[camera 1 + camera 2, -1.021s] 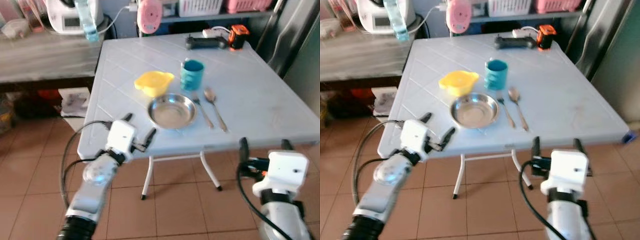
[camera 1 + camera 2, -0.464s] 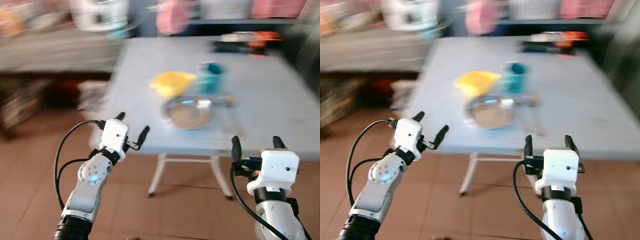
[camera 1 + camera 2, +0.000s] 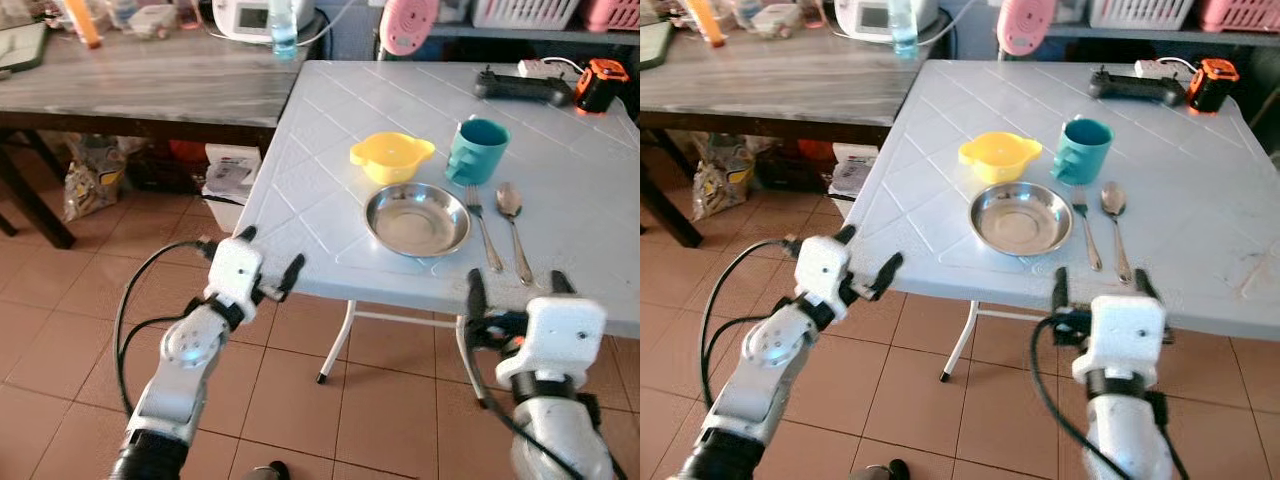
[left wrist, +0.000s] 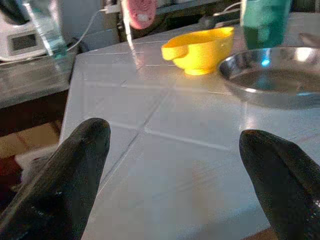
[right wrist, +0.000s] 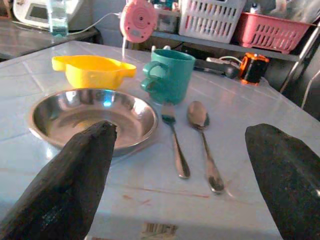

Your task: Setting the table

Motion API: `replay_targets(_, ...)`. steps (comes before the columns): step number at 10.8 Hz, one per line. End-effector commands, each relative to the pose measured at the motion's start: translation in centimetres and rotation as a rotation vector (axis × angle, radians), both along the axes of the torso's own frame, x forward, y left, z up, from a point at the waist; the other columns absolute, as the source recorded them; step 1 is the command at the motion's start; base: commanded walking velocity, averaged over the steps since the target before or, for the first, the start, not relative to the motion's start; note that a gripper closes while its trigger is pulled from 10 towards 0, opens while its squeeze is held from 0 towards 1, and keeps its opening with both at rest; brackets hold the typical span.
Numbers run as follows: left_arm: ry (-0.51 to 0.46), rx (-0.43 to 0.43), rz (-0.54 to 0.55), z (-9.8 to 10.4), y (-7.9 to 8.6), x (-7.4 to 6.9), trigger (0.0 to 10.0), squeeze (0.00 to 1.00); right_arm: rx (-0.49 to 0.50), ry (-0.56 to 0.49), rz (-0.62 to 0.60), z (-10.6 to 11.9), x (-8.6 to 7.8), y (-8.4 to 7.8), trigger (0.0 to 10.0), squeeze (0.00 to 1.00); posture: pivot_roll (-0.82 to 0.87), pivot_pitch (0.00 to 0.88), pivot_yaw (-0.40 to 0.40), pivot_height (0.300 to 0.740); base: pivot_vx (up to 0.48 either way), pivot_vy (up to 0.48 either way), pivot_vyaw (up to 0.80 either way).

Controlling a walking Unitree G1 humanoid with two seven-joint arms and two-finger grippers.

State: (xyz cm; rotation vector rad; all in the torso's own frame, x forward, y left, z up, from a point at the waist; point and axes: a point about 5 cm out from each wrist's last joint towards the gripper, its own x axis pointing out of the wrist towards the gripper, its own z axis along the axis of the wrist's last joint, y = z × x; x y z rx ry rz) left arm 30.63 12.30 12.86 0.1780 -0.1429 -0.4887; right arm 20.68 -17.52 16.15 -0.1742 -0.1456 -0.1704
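— On the white table (image 3: 330, 150) we see 1 steel plate (image 3: 417, 218) near the front edge, a yellow bowl (image 3: 390, 158) and teal mug (image 3: 475, 150) just behind it, fork (image 3: 482, 226) and spoon (image 3: 513, 226) beside it.

— Both our hands are spread and empty: left hand (image 3: 266, 268) at the table's corner, right hand (image 3: 510, 294) before the cutlery.

— Then we'd judge the setting nearly laid; we should approach squarely and reach low over the edge, avoiding the mug.

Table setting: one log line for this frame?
left gripper open, table edge | right gripper open, near edge | steel plate, fork, spoon, teal mug, yellow bowl set
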Motion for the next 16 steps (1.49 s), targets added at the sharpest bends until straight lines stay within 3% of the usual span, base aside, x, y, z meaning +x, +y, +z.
replay_targets(1, 0.006, -0.005, -0.01, 0.2, 0.0, 0.1, 10.0, 0.0, -0.004, 0.021, 0.001, -0.3, 0.0, -0.2, 10.0, 0.0, -0.07, 0.122, 0.041, 0.74, 0.0, 0.0, 0.0)
replay_targets(4, 0.022, -0.049, -0.085, 0.6, -1.1, 0.2, 10.0, 0.0, -0.014, 0.023, -0.007, -0.2, 0.5, -1.0, 10.0, 0.0, -0.07, 0.12, 0.043, 0.74, 0.0, 0.0, 0.0)
replay_targets(7, 0.099, -0.079, -0.403, 1.3, -3.2, -1.0, 10.0, 0.0, -0.002, 0.021, -0.005, 0.6, 2.7, -1.9, 10.0, 0.0, -0.06, 0.126, 0.042, 0.74, 0.0, 0.0, 0.0)
replay_targets(8, 0.096, -0.061, -0.433, 1.9, -3.6, -0.6, 10.0, 0.0, 0.013, -0.004, -0.003, 1.5, 3.9, -2.4, 10.0, 0.0, -0.05, 0.132, 0.047, 0.74, 0.0, 0.0, 0.0)
replay_targets(10, 0.099, -0.106, -0.378, 2.4, -3.3, 0.2, 10.0, 0.0, 0.037, -0.031, 0.003, 2.2, 4.4, -2.2, 10.0, 0.0, -0.05, 0.138, 0.048, 0.74, 0.0, 0.0, 0.0)
replay_targets(11, 0.069, -0.142, -0.294, 3.2, -2.6, 1.0, 10.0, 0.0, 0.018, -0.035, 0.025, 1.9, 3.8, -1.5, 10.0, 0.0, -0.06, 0.144, 0.047, 0.74, 0.0, 0.0, 0.0)
replay_targets(13, 0.097, -0.132, -0.324, 3.2, -2.7, 1.2, 10.0, 0.0, 0.071, 0.043, -0.006, 0.3, 3.5, -1.3, 10.0, 0.0, -0.06, 0.152, 0.051, 0.74, 0.0, 0.0, 0.0)
replay_targets(14, 0.108, -0.112, -0.353, 3.0, -2.8, 1.1, 10.0, 0.0, 0.105, 0.039, -0.012, 0.5, 4.3, -1.2, 10.0, 0.0, -0.07, 0.156, 0.054, 0.74, 0.0, 0.0, 0.0)
replay_targets(15, 0.144, -0.082, -0.404, 2.6, -3.0, 0.9, 10.0, 0.0, 0.187, 0.025, -0.027, 1.1, 6.5, -1.4, 10.0, 0.0, -0.07, 0.157, 0.056, 0.74, 0.0, 0.0, 0.0)
replay_targets(16, 0.147, -0.059, -0.435, 2.5, -3.1, 0.7, 10.0, 0.0, 0.201, 0.043, -0.041, 1.2, 7.7, -1.7, 10.0, 0.0, -0.07, 0.157, 0.056, 0.74, 0.0, 0.0, 0.0)
